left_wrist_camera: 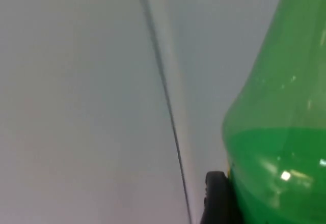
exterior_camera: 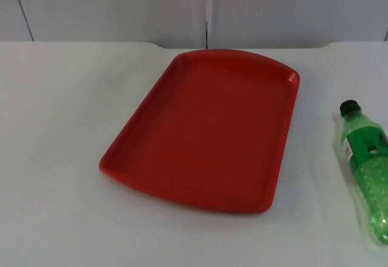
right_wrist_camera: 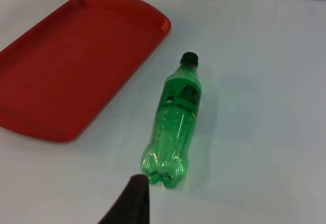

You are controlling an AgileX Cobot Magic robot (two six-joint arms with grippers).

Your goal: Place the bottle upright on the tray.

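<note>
Bottle (exterior_camera: 367,164), green with a black cap, lies on its side on the white table (exterior_camera: 54,158) at the frame's right edge, beside the red tray (exterior_camera: 209,127). Left gripper's fingertip (left_wrist_camera: 218,196) touches a second green bottle (left_wrist_camera: 280,132); it is closed around the bottle.

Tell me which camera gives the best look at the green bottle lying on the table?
The right wrist view: the lying bottle shows whole there, black cap to base, beside the red tray. The top view cuts it at the edge. The left wrist view looks at another green bottle, close up.
</note>
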